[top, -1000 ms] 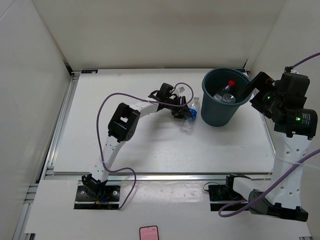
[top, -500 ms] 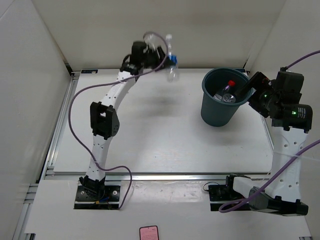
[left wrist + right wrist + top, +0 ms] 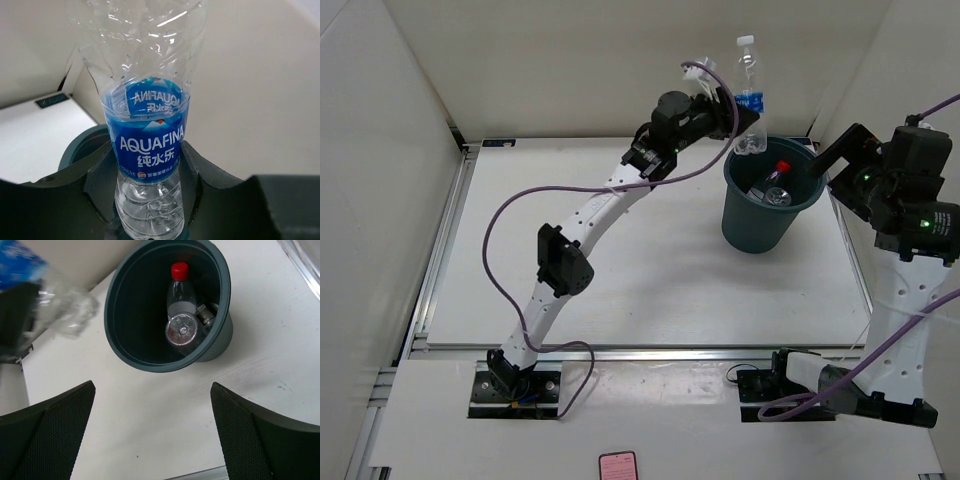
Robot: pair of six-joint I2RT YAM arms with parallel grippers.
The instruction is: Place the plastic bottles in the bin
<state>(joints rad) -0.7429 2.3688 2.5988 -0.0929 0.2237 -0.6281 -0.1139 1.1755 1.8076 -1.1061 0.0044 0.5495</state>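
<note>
Top external view: the blue-labelled bottle (image 3: pixel 748 95) stands upright, cap up, with its base above the far-left rim of the bin (image 3: pixel 756 228). The left end effector (image 3: pixel 732 118) clamps it at the label. The bin's open mouth lies just rightward and below. The right end effector (image 3: pixel 155 440) gapes empty beside the bin.

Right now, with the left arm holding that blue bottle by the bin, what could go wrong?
The blue-labelled bottle in the left gripper hangs at the rim of the bin, not clearly over the opening; released here, it may hit the rim and fall to the table. The right gripper, open beside the bin, could nudge it.
</note>
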